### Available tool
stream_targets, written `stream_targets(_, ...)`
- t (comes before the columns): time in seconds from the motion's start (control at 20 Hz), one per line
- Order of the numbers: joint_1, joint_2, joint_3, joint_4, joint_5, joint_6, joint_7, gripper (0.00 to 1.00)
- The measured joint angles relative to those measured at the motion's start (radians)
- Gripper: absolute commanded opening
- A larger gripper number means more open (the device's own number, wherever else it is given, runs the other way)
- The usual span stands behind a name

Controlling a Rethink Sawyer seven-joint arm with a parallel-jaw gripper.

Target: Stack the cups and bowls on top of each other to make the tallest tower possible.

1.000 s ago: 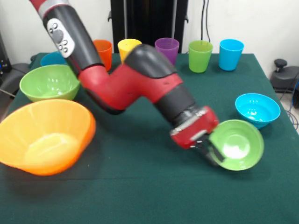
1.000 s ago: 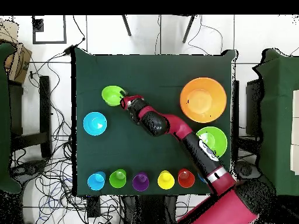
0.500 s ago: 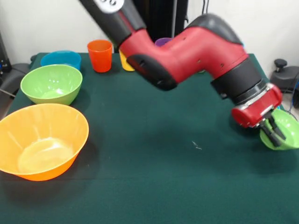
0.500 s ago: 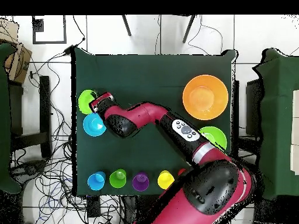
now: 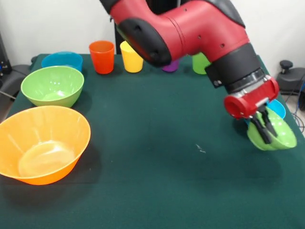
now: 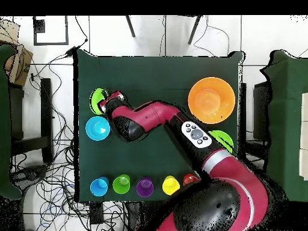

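the gripper (image 5: 263, 128) is pinching the small green bowl (image 5: 274, 134) by its rim at the frame's right, tilted beside the small blue bowl (image 5: 278, 108); such a thin grip is risking a slip.

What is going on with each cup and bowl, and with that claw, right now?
gripper: shut on the small green bowl's rim.
small green bowl: tilted, lifted at the table's edge.
small blue bowl: upright on the table, beside the green one.
large orange bowl: upright, empty.
medium green bowl: upright, empty.
medium blue bowl: upright, behind the medium green bowl.
cups: all five upright in one row, none stacked.
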Motion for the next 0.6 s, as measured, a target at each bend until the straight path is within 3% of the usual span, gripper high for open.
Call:
stream_targets(0.3,0.019,-0.121,-0.086,0.037,0.119,0.001,0.077,0.00)
stream_targets(0.6,0.014,-0.164,-0.109,0.060,0.174,-0.008,0.121,0.00)
